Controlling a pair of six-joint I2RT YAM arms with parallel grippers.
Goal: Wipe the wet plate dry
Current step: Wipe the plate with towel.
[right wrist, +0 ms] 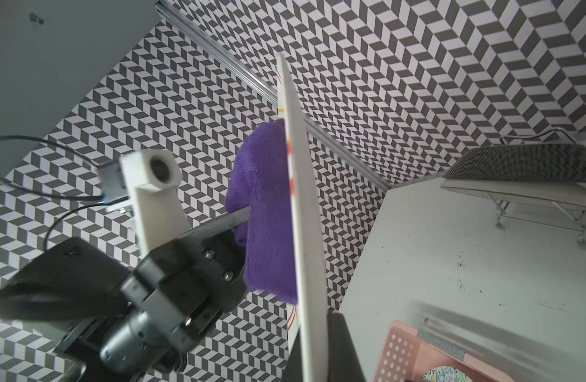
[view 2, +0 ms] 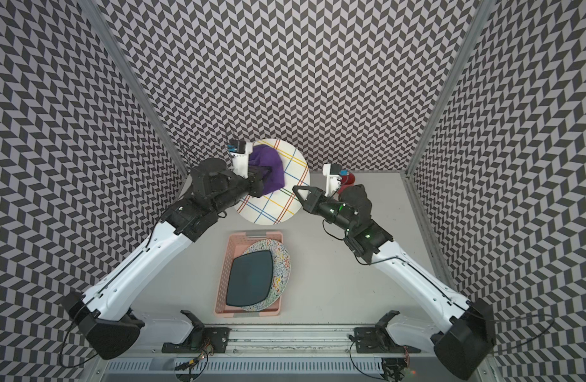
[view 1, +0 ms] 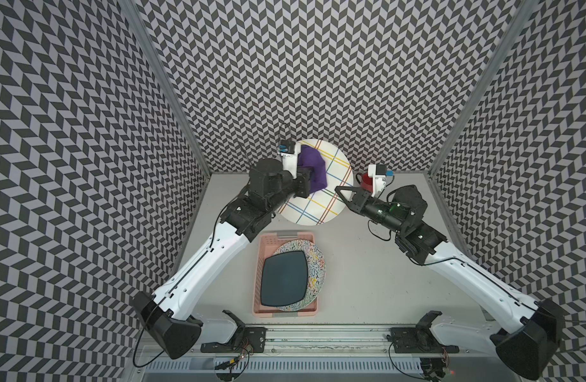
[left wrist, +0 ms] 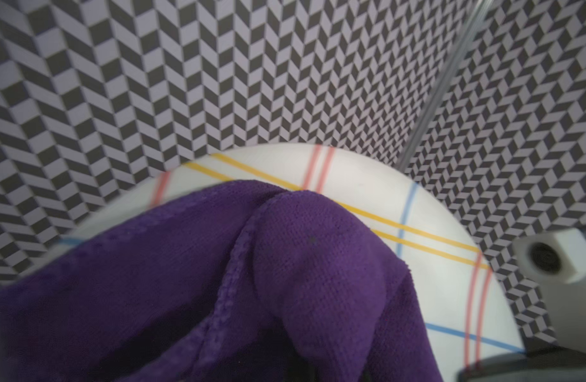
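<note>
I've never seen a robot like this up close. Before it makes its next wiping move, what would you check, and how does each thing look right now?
1. Grip on the plate: the right fingers are clamped on the rim of the striped plate. Ok.
2. Grip on the cloth: the left fingers are shut on the purple cloth. Ok.
3. Cloth against the plate's face: the right wrist view shows contact. Ok.
4. Plate held up off the table, apart from the pink basket. Ok.
5. Room between the right wrist and the red mug behind it. Cannot tell.
6. Plate face dry. Cannot tell; no droplets show.
</note>
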